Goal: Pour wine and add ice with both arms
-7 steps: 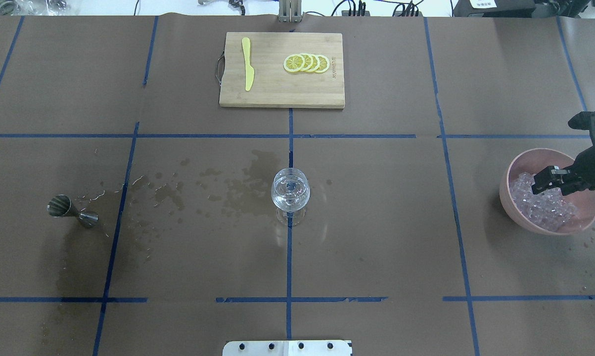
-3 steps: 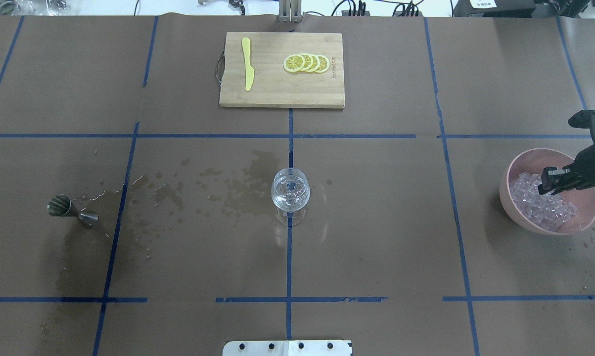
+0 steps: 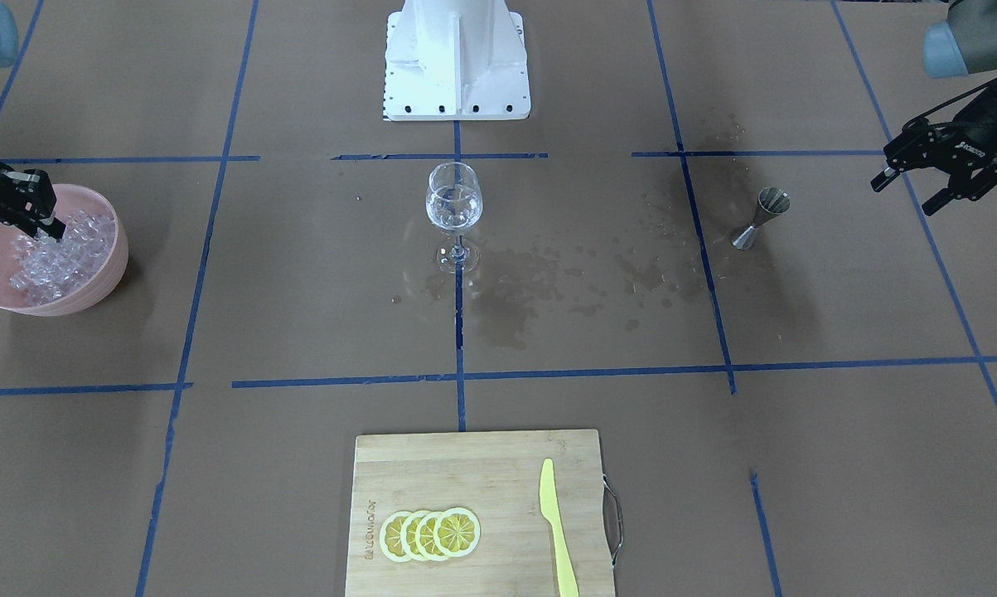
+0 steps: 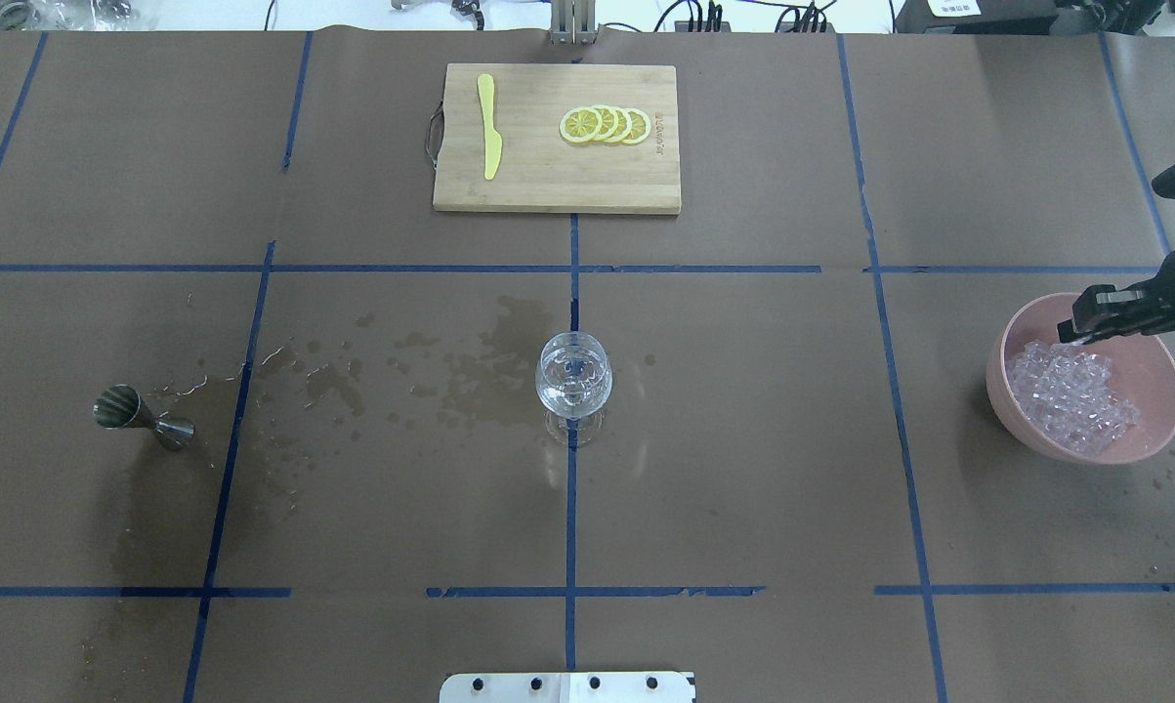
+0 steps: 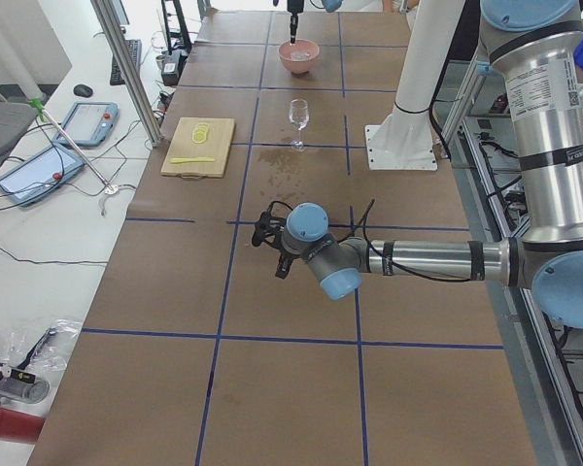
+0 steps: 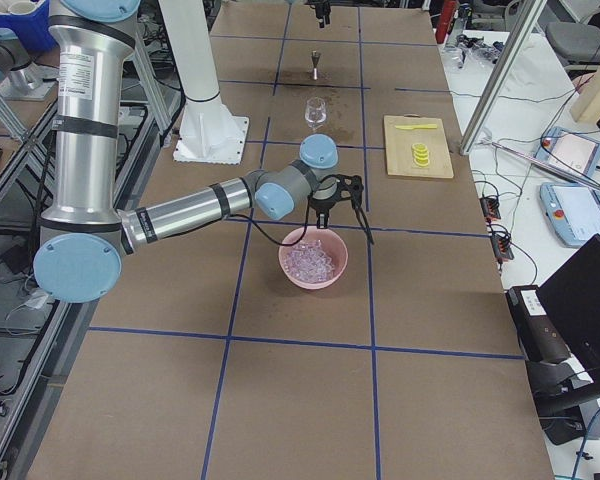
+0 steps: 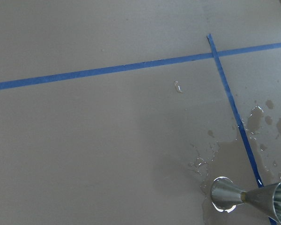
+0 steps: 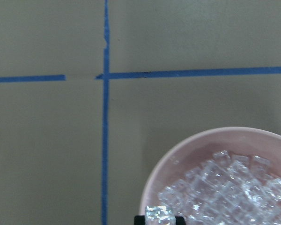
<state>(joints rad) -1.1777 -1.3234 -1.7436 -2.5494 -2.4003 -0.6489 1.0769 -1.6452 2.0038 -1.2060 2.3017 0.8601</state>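
A wine glass point(image 4: 573, 376) stands at the table's centre with a little clear wine point(image 3: 453, 212) in its bowl. The ice point(image 4: 1070, 395) is heaped in a pink bowl point(image 4: 997, 376) at the right. My right gripper point(image 4: 1077, 328) hangs over the bowl's far rim, shut on one ice cube point(image 8: 159, 214) that shows between its tips in the right wrist view. My left gripper point(image 3: 904, 181) is open and holds nothing, off to the outer side of a steel jigger point(image 3: 762, 217) that stands upright on the wet table.
A wooden cutting board point(image 4: 556, 190) with lemon slices point(image 4: 607, 125) and a yellow knife point(image 4: 489, 127) lies at the far middle. Wet stains point(image 4: 392, 376) spread between jigger and glass. The white pedestal point(image 3: 455, 58) stands at the robot's edge.
The right gripper dipped into the ice heap, shut, and has now risen toward the bowl's far rim with a cube. Glass and jigger have not moved.
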